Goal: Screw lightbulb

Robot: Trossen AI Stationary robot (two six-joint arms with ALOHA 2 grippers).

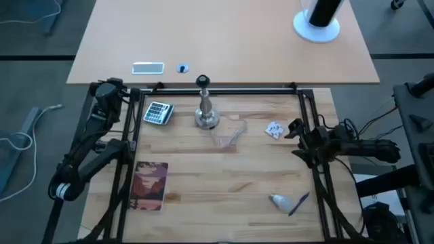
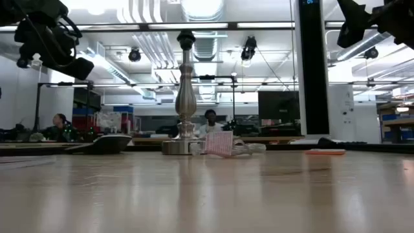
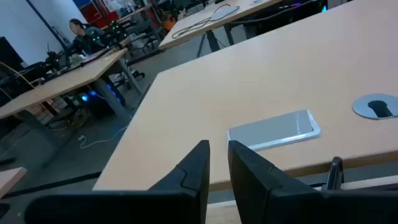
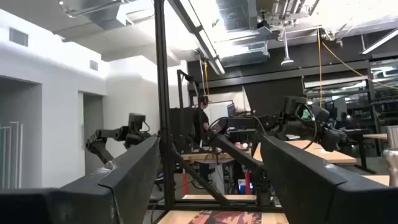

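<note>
The silver lamp stand (image 1: 205, 112) stands upright on its round foot at the table's far middle, its black socket (image 1: 202, 82) at the top; it also shows in the low view (image 2: 185, 97). A small white rounded thing, which looks like the lightbulb (image 1: 279, 200), lies on the table near the front right. My left gripper (image 1: 112, 88) hangs at the far left corner, shut and empty, its fingers (image 3: 217, 165) pointing past the table's far edge. My right gripper (image 1: 293, 129) hovers at the right edge, open and empty (image 4: 208, 174), pointing toward the table's left.
A calculator (image 1: 158, 112) lies left of the lamp stand. A clear plastic wrapper (image 1: 229, 133) and a white dark-specked packet (image 1: 274, 129) lie to its right. A reddish card (image 1: 150, 184) lies front left. A blue pen-like thing (image 1: 298, 202) lies beside the bulb. Black frame bars (image 1: 217, 89) edge the table.
</note>
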